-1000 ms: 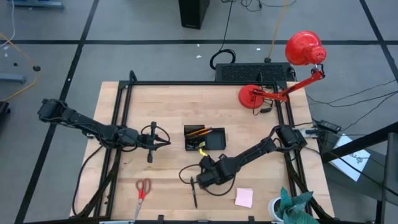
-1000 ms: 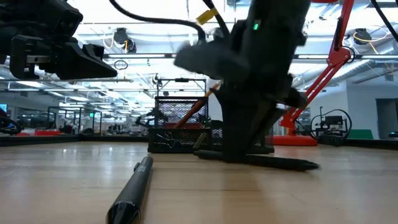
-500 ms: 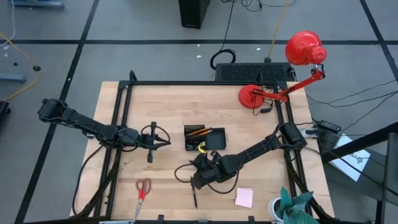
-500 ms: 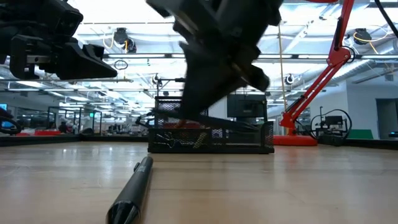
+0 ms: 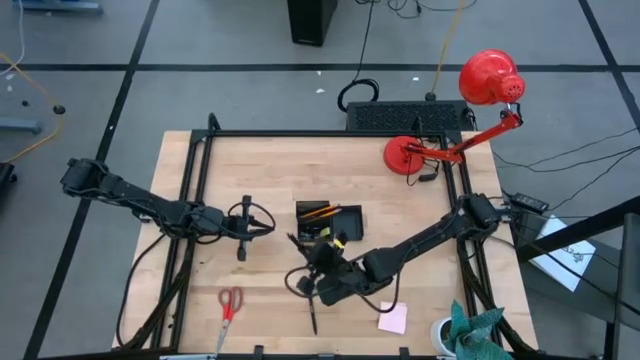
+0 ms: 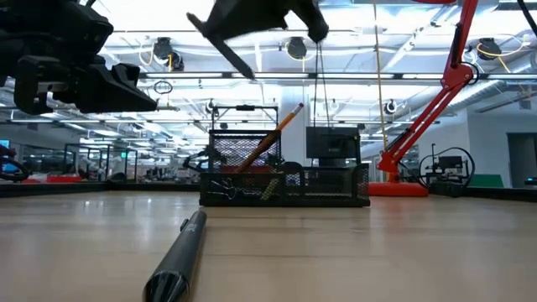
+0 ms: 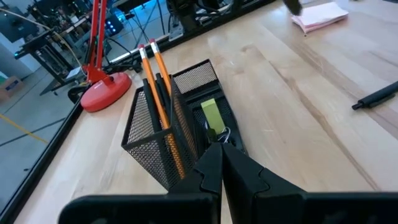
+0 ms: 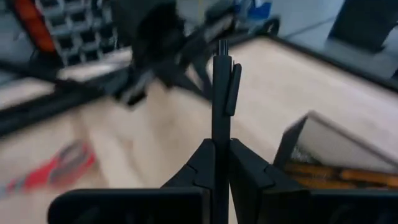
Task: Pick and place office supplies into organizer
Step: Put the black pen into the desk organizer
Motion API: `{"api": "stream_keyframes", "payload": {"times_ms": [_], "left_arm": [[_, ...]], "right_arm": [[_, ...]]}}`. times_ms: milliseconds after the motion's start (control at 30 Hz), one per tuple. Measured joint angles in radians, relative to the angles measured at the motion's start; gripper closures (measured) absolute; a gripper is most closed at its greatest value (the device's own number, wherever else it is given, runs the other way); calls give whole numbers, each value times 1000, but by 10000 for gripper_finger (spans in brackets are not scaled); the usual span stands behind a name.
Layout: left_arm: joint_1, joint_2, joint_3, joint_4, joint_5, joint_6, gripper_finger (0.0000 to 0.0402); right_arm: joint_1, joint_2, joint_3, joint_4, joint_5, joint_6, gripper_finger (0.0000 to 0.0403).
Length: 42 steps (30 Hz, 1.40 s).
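The organizer point(image 5: 338, 224) is a black mesh tray at the table's middle. Two orange pencils point(image 7: 152, 79) lean in its tall compartment, and a yellow-green piece point(image 7: 209, 115) lies in a low one. My right gripper point(image 5: 312, 258) hangs above the table just near of the organizer, shut on a black pen point(image 8: 221, 74). My left gripper point(image 5: 262, 226) waits shut, left of the organizer and above the table. A second black pen point(image 5: 312, 316), red-handled scissors point(image 5: 230, 303) and a pink sticky-note pad point(image 5: 392, 318) lie flat near the front edge. My right gripper pinches the black pen's barrel point(image 8: 221, 132) between its two fingers point(image 8: 200, 163). The pen lies along the fingers and sticks out past their tips, clip end away from the hand. It is lifted clear of the table and slants downward point(image 6: 228, 49) in the low view.
A red desk lamp point(image 5: 432, 152) stands at the far right corner, with a black slab point(image 5: 405, 116) behind the table's far edge. A black frame point(image 5: 200, 200) runs along the left, far and right sides. Bare wood lies between the organizer and the scissors.
My right gripper has risen from the table with the black pen and tipped from pointing steeply down to nearly level. The pen, lying on the wood a second ago, came up one end first and now hangs clear.
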Motion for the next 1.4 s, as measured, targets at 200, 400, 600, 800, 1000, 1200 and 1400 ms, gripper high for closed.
{"api": "stream_keyframes", "payload": {"times_ms": [200,400,600,800,1000,1200,1400], "left_arm": [[0,0,0,-1,0,-1,382],[0,0,0,-1,0,-4,382],[0,0,0,-1,0,-11,382],[0,0,0,-1,0,-1,382],[0,0,0,-1,-9,4,382],[0,0,0,-10,-10,4,382],[0,0,0,-28,-10,0,382]], "right_arm": [[-31,1,-23,176,144,-100,388],[-79,2,-206,621,306,-232,381],[-135,3,-467,1259,294,-410,390],[-159,2,-495,1410,282,-602,390],[-191,57,-408,1371,251,-744,390],[-211,143,-370,1423,251,-781,390],[-223,174,-370,1425,272,-778,390]]}}
